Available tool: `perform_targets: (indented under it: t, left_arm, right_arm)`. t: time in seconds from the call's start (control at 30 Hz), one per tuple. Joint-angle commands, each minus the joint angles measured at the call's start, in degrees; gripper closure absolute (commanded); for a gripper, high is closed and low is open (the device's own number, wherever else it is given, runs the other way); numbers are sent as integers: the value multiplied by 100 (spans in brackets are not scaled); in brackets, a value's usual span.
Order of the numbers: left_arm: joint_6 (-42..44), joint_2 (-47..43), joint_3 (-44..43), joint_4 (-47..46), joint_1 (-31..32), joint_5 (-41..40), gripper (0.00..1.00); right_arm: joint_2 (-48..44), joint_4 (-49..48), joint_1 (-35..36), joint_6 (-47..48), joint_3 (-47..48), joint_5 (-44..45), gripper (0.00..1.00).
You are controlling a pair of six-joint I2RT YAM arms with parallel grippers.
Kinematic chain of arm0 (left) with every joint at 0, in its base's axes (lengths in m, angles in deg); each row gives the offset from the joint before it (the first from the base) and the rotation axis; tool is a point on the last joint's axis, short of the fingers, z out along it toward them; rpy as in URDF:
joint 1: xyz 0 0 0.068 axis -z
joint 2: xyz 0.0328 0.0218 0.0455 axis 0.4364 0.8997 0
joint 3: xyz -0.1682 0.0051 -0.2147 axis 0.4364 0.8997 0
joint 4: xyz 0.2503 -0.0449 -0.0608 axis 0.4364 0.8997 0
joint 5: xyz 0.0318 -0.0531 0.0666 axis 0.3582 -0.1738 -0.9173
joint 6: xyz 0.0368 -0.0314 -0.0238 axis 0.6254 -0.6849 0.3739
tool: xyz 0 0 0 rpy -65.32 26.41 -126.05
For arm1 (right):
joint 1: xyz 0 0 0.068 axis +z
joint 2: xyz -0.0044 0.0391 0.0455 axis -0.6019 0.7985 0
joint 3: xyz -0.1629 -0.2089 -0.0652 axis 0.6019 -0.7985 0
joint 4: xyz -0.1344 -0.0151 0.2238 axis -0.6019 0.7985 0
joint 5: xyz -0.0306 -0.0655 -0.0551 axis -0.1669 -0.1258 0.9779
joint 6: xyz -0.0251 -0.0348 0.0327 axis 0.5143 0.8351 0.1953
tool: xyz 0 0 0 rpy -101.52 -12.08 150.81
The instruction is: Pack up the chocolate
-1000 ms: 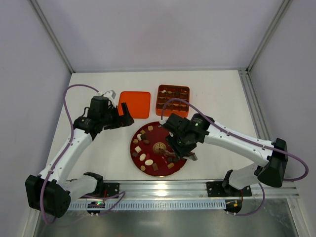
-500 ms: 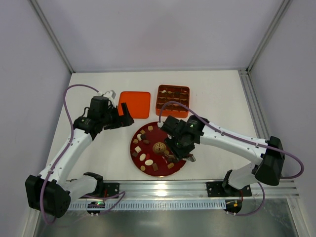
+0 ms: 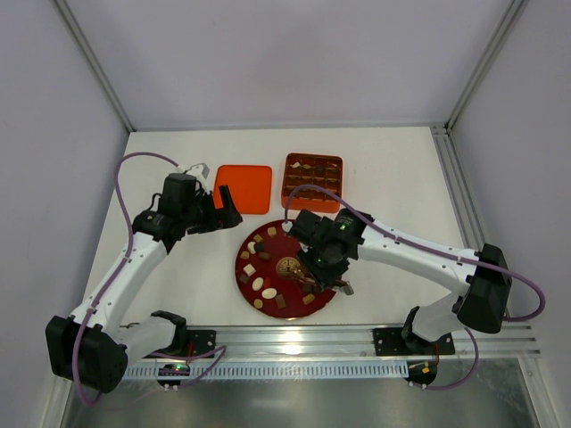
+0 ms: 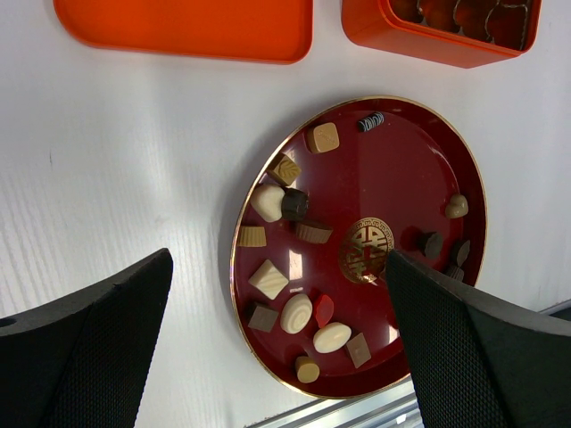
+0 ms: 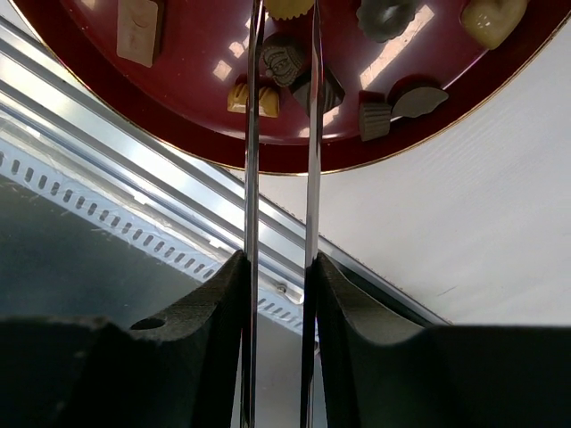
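The chocolate lies as several small brown, tan and cream pieces [image 4: 295,313] on a dark red plate [image 3: 243,267] with a gold emblem. My right gripper [image 3: 314,283] hangs low over the plate's near right side. In the right wrist view its two thin metal blades stand narrowly apart, above a round dark brown chocolate [image 5: 284,59] that rests on the plate [image 5: 187,62]; the gripper [image 5: 284,18] points at the plate's edge. My left gripper [image 3: 223,210] hovers left of the plate, wide open [image 4: 281,334] and holding nothing.
An orange gridded tray [image 3: 312,181] with a few chocolates in its cells stands behind the plate. A flat orange lid [image 3: 243,187] lies to its left. The metal rail [image 5: 134,152] of the table's near edge runs just below the plate.
The right gripper lowered slightly over the plate and its blades narrowed above the brown chocolate. The left arm stayed still.
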Motion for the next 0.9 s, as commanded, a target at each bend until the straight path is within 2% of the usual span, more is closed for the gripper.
perform_targets:
  t: [0.0,0.47,0.7,0.87]
  left_arm:
    - [70,-80,-153,-24,19,52,0]
    - [70,-89,-153,-24,19,70,0]
    - [70,-89,-162,-24,19,70,0]
    - [70,-89,-162,-24,19,113,0]
  right_arm:
    - [1,124,44,87,357,179,67]
    - [10,159,-44,70,700,355,68]
    - [54,115,-430,280,1052,197,68]
    - [142,54,-1089,570,1526,161,68]
